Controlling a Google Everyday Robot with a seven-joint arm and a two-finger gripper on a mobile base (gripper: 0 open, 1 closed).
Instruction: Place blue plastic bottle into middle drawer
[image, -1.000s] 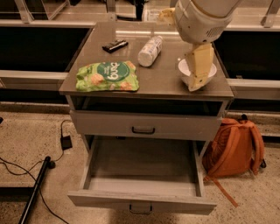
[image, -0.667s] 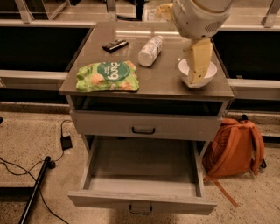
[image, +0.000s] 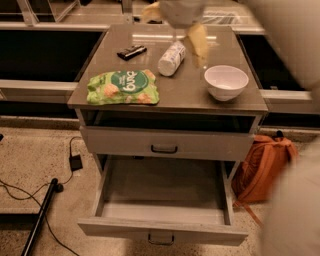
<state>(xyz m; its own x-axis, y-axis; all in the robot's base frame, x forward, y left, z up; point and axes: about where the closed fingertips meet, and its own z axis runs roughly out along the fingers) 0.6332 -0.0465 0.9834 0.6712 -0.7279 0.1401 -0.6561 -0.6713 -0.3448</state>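
Observation:
The blue plastic bottle (image: 171, 58) lies on its side on the cabinet top, at the back middle, its white cap pointing toward the front left. My gripper (image: 196, 42) hangs just right of the bottle and slightly above it, seen as a blurred yellowish shape under the arm at the top of the view. The middle drawer (image: 162, 210) is pulled fully out at the bottom of the cabinet, and nothing shows inside it. Its dark loop handle (image: 161, 240) faces the front.
A white bowl (image: 226, 81) stands at the right of the cabinet top. A green snack bag (image: 123, 87) lies front left, with a small black object (image: 131, 51) behind it. The shallower drawer (image: 164, 145) above is shut. An orange backpack (image: 262, 167) and cables (image: 55, 187) are on the floor.
My gripper has moved from over the white bowl to the back left, beside the bottle. The bowl is now uncovered. The bottle and drawer have not moved.

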